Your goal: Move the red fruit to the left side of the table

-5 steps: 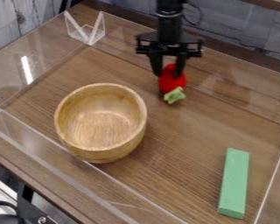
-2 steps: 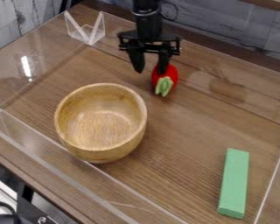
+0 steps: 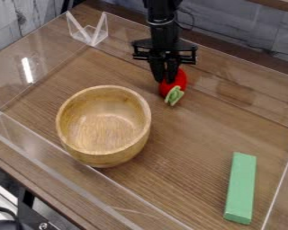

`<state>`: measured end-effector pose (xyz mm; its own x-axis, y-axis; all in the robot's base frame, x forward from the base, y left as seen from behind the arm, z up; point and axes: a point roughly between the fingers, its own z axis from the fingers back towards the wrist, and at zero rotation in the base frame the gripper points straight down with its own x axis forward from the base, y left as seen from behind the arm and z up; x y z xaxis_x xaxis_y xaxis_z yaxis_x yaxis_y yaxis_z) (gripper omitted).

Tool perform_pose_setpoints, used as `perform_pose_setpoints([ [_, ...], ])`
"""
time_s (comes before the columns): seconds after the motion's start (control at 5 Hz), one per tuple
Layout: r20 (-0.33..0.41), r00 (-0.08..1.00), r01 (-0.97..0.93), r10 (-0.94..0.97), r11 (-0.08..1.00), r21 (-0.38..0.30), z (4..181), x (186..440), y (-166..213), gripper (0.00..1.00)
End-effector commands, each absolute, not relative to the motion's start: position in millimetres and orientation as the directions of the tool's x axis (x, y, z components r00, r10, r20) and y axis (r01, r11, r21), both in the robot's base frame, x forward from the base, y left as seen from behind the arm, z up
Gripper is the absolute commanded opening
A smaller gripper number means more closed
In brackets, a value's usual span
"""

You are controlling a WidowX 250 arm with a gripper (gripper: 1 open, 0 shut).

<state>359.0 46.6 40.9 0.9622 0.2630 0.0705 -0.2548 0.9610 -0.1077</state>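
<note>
Table (image 3: 219, 117): brown wood-grain top, lying inside low clear walls that are running along its edges.
Bowl (image 3: 103, 124): 1 round, light wooden bowl, sitting upright a little toward 9 o'clock of the table's middle; it is holding nothing, and only its bare inner floor is showing.
Red fruit (image 3: 175, 86): 1 small red strawberry shape, resting on the tabletop toward 1 o'clock from the bowl and clear of its rim; its pale green stem end is pointing toward 7 o'clock. It is lying outside the bowl, in the far half of the table.
Gripper (image 3: 166, 79): 1 black gripper, hanging straight down from its arm at 12 o'clock of the scene, its fingertips reaching down at the fruit's upper part.
Jaws: the 2 dark fingers are standing narrow and close against the fruit, seemingly pinching it, though the contact itself is too small to make out for certain.
Green block (image 3: 241, 187): 1 flat green rectangular block, lying toward 5 o'clock of the table, well apart from bowl and fruit, its long side running toward 12 o'clock.
Clear stand (image 3: 86, 29): 1 small folded clear piece, standing at 11 o'clock by the far wall.
</note>
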Motion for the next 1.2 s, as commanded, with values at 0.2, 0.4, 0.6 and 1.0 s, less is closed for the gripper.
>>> perform_pose_setpoints([
  [0.2, 0.121, 0.953, -0.263, 0.278, 0.957, -0.124, 85.5, 352, 54, 1.0],
  [0.4, 0.122, 0.955, -0.254, 0.27, 0.959, -0.129, 98.6, 359, 60, 1.0],
  [0.6, 0.119, 0.957, -0.25, 0.264, 0.96, -0.123, 100.5, 366, 64, 1.0],
  [1.0, 0.11, 0.958, -0.253, 0.264, 0.962, -0.104, 58.1, 354, 34, 1.0],
])
